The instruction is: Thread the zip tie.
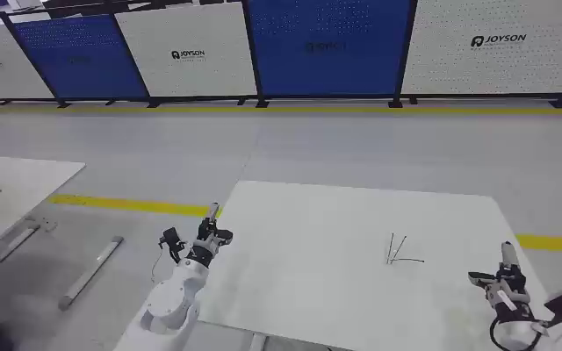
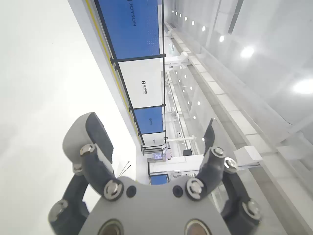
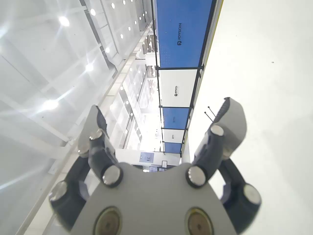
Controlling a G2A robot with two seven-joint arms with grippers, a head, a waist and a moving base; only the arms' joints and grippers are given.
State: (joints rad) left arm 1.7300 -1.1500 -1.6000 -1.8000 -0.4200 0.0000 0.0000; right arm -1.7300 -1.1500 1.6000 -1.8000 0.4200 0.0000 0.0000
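Note:
Thin black zip ties [image 1: 397, 253] lie loosely crossed on the white table [image 1: 307, 254], right of its middle. My left gripper [image 1: 212, 217] is at the table's left edge, far from the ties, open and holding nothing. In the left wrist view that gripper [image 2: 154, 135] has its jaws spread wide, with the zip ties [image 2: 126, 167] small beyond one finger. My right gripper [image 1: 507, 256] is at the table's right edge, a short way right of the ties. In the right wrist view it [image 3: 163, 118] is open and empty, the zip ties [image 3: 209, 113] beside one finger.
Blue and white partition panels [image 1: 329, 48] line the back of the room behind a yellow floor line [image 1: 132, 205]. A second white table [image 1: 26, 180] stands off to the left, with a grey bar [image 1: 90, 272] on the floor near it.

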